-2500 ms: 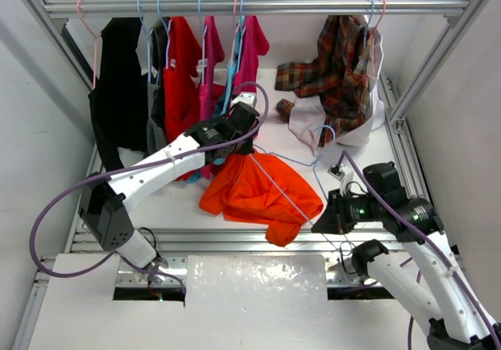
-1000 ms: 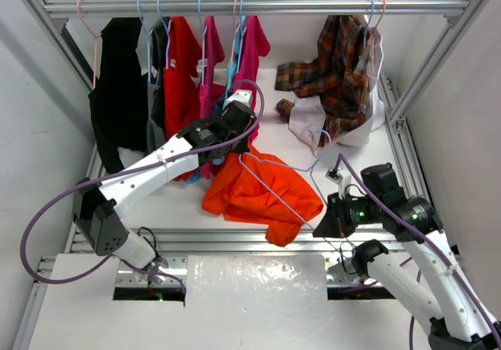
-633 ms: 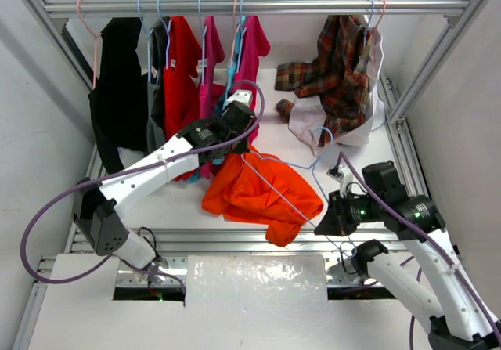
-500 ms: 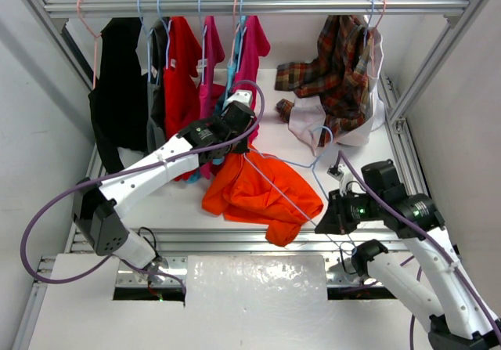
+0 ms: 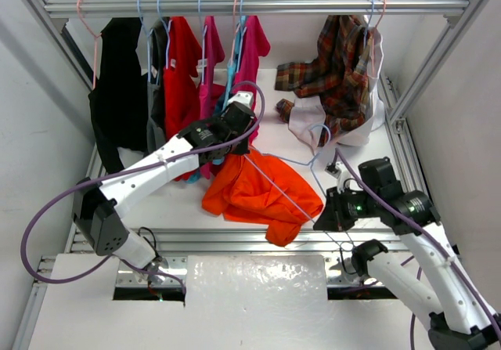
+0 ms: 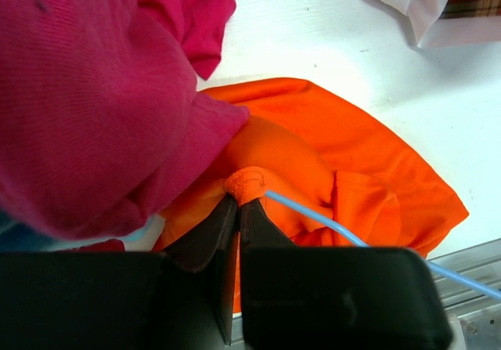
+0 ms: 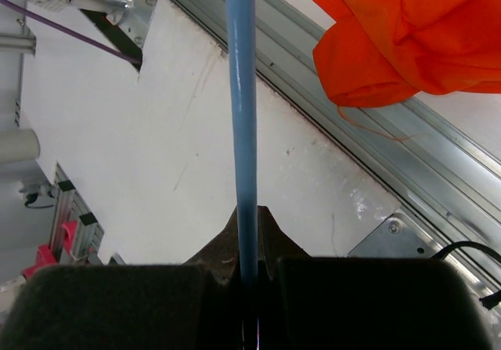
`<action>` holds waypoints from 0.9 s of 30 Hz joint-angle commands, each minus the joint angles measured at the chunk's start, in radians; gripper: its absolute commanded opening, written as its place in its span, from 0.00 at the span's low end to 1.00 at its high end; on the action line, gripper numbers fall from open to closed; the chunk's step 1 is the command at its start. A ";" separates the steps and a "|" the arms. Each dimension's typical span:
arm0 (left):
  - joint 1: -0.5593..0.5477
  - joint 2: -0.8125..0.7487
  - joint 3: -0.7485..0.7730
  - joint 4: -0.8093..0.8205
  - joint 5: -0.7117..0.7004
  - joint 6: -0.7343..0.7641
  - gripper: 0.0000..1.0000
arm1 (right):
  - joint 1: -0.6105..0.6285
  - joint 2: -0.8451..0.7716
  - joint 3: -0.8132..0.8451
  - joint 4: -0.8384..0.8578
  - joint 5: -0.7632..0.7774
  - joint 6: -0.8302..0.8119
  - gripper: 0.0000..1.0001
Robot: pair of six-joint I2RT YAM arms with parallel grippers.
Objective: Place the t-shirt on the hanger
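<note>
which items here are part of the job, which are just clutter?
In the job: orange t-shirt, blue hanger, left gripper pinching the shirt, right gripper clamping the hanger.
Not involved: black shirt, red shirt, magenta shirt, plaid shirt, white garment.

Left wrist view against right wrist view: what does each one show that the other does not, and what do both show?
Only the left wrist view: the left pincer pinching a t-shirt fold, beside a pink shirt. Only the right wrist view: the right pincer shut on the hanger bar. Both: orange t-shirt, blue hanger and a metal rail.
</note>
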 commanded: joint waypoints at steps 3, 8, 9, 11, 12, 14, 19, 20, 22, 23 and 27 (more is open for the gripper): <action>0.003 0.007 0.040 0.040 0.038 0.014 0.00 | 0.006 0.034 -0.009 0.093 -0.040 -0.008 0.00; 0.000 0.004 0.069 0.033 0.077 0.015 0.00 | 0.010 0.068 0.009 0.104 0.067 -0.019 0.00; -0.002 -0.001 0.080 0.022 0.084 0.015 0.00 | 0.010 0.072 0.014 0.118 0.090 -0.018 0.00; -0.009 -0.014 0.094 0.013 0.095 0.017 0.00 | 0.016 0.109 0.043 0.133 0.107 -0.025 0.00; -0.014 -0.024 0.115 0.000 0.113 0.024 0.00 | 0.023 0.121 0.052 0.157 0.106 -0.030 0.00; -0.026 -0.031 0.157 -0.027 0.130 0.053 0.00 | 0.034 0.164 0.107 0.185 0.091 -0.065 0.00; -0.040 -0.065 0.413 -0.199 0.149 0.169 0.00 | 0.130 0.211 0.256 0.233 -0.030 -0.169 0.00; -0.038 -0.071 0.452 -0.225 0.127 0.201 0.00 | 0.152 0.206 0.291 0.239 -0.143 -0.214 0.00; -0.037 -0.090 0.529 -0.280 0.028 0.256 0.00 | 0.190 0.171 0.313 0.241 -0.219 -0.316 0.00; -0.034 -0.093 0.546 -0.296 -0.010 0.265 0.00 | 0.192 0.162 0.322 0.222 -0.250 -0.358 0.00; -0.015 -0.100 0.597 -0.330 0.008 0.326 0.00 | 0.200 0.229 0.347 0.169 -0.421 -0.433 0.00</action>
